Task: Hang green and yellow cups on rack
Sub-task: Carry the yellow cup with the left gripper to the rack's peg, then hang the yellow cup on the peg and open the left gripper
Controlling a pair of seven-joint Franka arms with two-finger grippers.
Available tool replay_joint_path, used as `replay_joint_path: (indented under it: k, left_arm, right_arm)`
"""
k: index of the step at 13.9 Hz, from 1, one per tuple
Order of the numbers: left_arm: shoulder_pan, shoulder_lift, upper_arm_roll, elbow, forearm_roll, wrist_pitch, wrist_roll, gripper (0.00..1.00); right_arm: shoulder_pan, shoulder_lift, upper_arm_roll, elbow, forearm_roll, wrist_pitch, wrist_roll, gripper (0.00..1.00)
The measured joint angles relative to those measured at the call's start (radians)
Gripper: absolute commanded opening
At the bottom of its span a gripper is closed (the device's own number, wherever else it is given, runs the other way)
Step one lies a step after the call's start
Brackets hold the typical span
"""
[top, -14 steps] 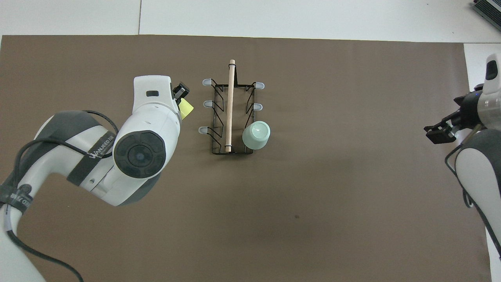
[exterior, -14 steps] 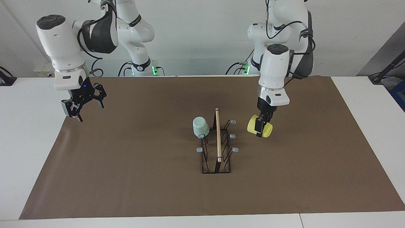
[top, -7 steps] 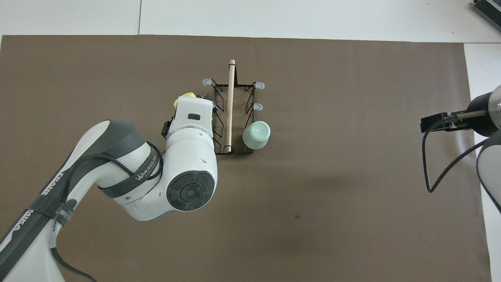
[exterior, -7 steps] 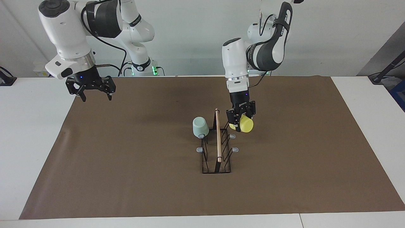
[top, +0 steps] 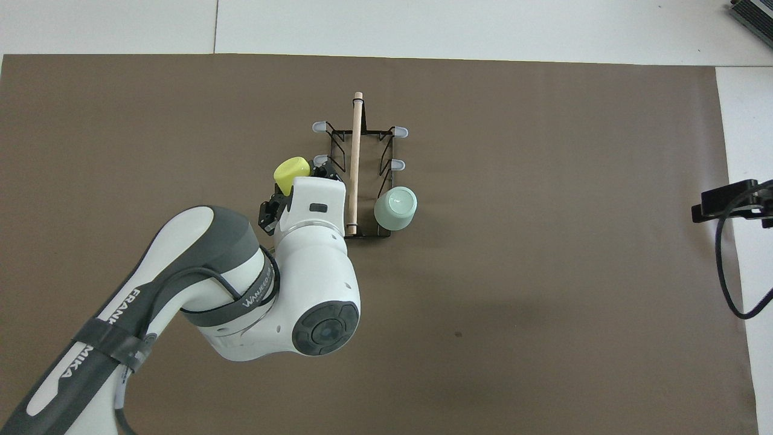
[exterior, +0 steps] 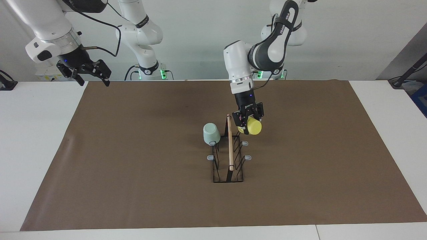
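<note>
The black wire rack with a wooden dowel handle stands mid-table. The mint green cup hangs mouth-down on the prong nearest the robots on the rack's right-arm side; it also shows in the overhead view. My left gripper is shut on the yellow cup and holds it tilted against the rack's left-arm side, covering the prong nearest the robots there. I cannot tell whether the prong is inside the cup. The yellow cup peeks out past my left wrist. My right gripper is open, raised over the mat's corner.
A brown mat covers the table, with white tabletop around it. The rack's other grey-tipped prongs are bare. My left arm hides the mat beside the rack in the overhead view.
My left gripper has carried the yellow cup in from beside the rack and up against its prongs. My right gripper has risen and drawn back toward the mat's corner.
</note>
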Motion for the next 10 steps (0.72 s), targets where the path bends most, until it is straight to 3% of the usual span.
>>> replay_joint_path:
  k: [6, 10]
  left_arm:
    - [0.000, -0.005, -0.026, -0.045, 0.103, -0.021, -0.128, 0.00]
    - [0.000, -0.004, -0.031, -0.054, 0.111, -0.017, -0.148, 0.00]
  right_arm:
    - [0.068, 0.003, 0.017, -0.071, -0.059, 0.069, 0.049, 1.00]
    - [0.069, -0.006, 0.016, -0.088, -0.061, 0.070, 0.051, 1.00]
